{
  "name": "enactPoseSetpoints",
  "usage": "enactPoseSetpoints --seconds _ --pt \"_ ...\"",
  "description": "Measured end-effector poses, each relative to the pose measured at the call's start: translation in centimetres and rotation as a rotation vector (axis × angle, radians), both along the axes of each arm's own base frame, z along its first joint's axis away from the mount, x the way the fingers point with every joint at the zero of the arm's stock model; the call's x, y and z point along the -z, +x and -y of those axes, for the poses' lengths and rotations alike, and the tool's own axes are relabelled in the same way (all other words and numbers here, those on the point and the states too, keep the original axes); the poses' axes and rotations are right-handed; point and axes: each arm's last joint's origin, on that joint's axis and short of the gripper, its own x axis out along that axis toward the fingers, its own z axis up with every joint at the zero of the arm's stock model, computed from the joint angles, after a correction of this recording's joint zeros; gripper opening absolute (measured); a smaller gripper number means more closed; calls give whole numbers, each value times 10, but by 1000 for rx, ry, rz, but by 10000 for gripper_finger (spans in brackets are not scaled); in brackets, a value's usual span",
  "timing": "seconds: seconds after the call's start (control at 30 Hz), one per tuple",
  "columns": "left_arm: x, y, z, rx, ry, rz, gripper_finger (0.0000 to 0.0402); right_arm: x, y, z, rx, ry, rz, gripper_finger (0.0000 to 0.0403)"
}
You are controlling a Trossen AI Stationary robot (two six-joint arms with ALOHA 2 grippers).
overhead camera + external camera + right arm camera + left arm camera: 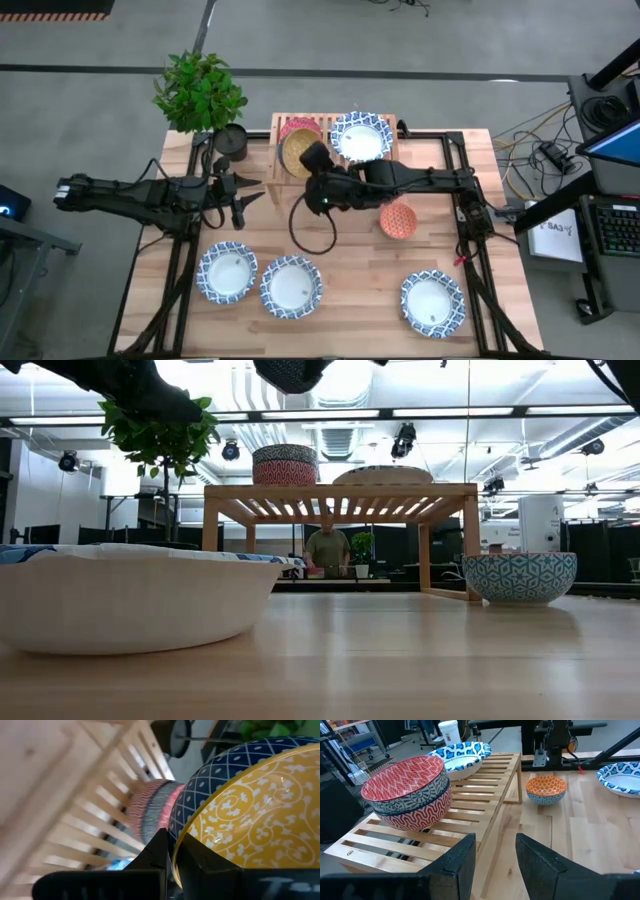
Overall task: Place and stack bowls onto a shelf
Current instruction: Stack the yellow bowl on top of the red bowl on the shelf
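The shelf (385, 125) stands at the table's far middle. On its slats rests a stack of two small red-patterned bowls (407, 792), with a wide blue-rimmed bowl (460, 757) beside it. My right gripper (172, 845) is shut on a small bowl (297, 153) that is yellow inside and dark blue outside. It holds the bowl high over the shelf's left part, above the stack. My left gripper (495, 855) hovers open just left of the shelf, nothing between its fingers. A small orange bowl (398, 219) sits on the table right of centre. My right gripper pinches the yellow bowl's rim (175, 837), one finger against the dark blue outer wall (186, 815) and the other on the yellow inside. The bowl is lifted clear of the shelf and tilted, its yellow inside (295, 155) showing from above.
Three wide blue-rimmed bowls lie along the table's near side (227, 272), (291, 286), (433, 303). A dark plant pot (230, 141) with a leafy plant stands at the far left, beside the shelf. A person stands in the room beyond the table (327, 548).
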Motion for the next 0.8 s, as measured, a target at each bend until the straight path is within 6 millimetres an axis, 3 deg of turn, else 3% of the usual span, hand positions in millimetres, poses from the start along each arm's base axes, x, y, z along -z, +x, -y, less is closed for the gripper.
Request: enactPoseSetpoints --seconds 0.23,0.4,0.63,0.8 --pt "0 0 0 1 3 -2 123 -3 4 44 53 -28 5 12" --pt "0 0 0 1 4 -2 123 -2 3 72 42 79 21 12" --pt "0 0 0 1 4 -3 123 0 1 99 -31 242 48 12" --pt "0 0 0 3 11 -7 123 3 -1 116 5 252 38 12"
